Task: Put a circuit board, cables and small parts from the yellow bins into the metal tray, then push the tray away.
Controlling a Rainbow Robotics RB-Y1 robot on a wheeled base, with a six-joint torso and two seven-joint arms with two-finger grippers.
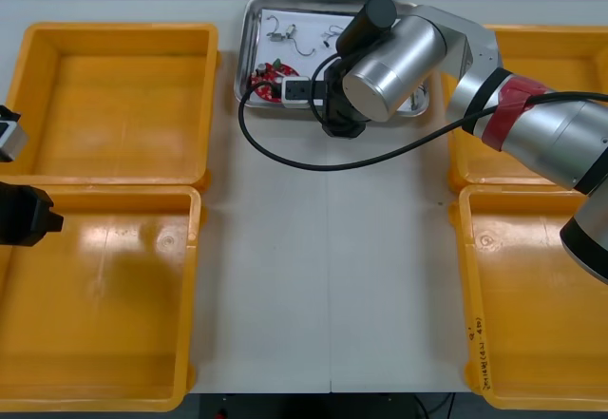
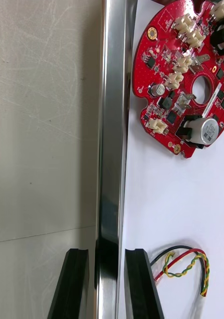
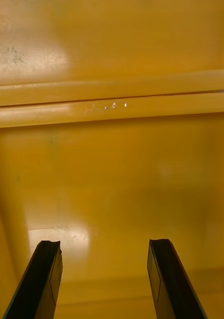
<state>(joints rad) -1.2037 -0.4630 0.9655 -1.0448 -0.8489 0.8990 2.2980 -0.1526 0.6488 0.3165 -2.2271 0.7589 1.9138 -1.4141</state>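
"Gripping anything with the right arm at that moment?"

"No. My right gripper was opening around the near rim of the metal tray. One black finger stood outside the rim over the desk, and the other stood inside over the tray's white lining. The tray sat at the middle of the desk's far edge, and my right arm reached across the desk to it."

"What lay inside it?"

"I saw a round red circuit board lying flat close to that same rim, toward the tray's near left corner. A red and yellow cable lay just beside my inner finger, apart from the board. Small metal parts lay by the tray's far edge."

"And your left arm?"

"My left gripper hung released, its fingers wide apart, above the floor of a yellow bin at the desk's left edge, well apart from the tray."
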